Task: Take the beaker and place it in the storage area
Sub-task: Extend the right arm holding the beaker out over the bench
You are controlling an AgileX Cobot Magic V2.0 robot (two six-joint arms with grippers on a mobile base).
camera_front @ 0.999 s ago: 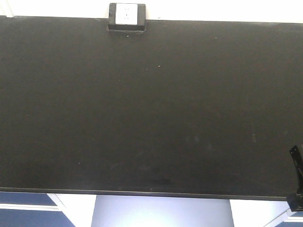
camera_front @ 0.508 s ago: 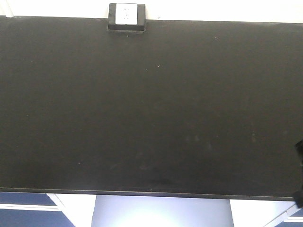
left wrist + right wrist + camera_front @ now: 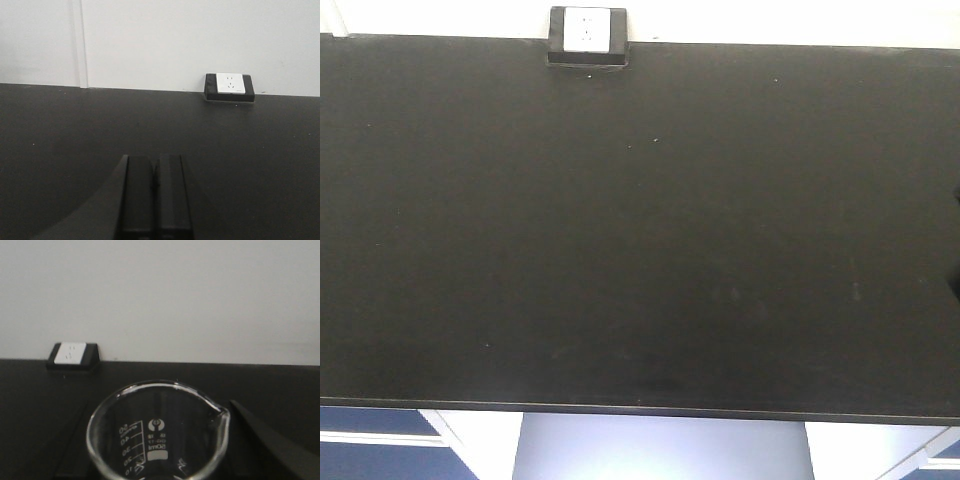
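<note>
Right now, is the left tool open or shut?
Shut. In the left wrist view the left tool has its two fingers pressed side by side, no gap, nothing between them, over the black benchtop.

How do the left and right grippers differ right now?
The left gripper is shut, its fingers pressed together with nothing between them. The right gripper has its fingers spread around the beaker, holding it. From the left gripper the outlet box lies ahead to the right; from the right gripper it lies ahead to the left. Both are over the black benchtop, facing the white wall.
</note>
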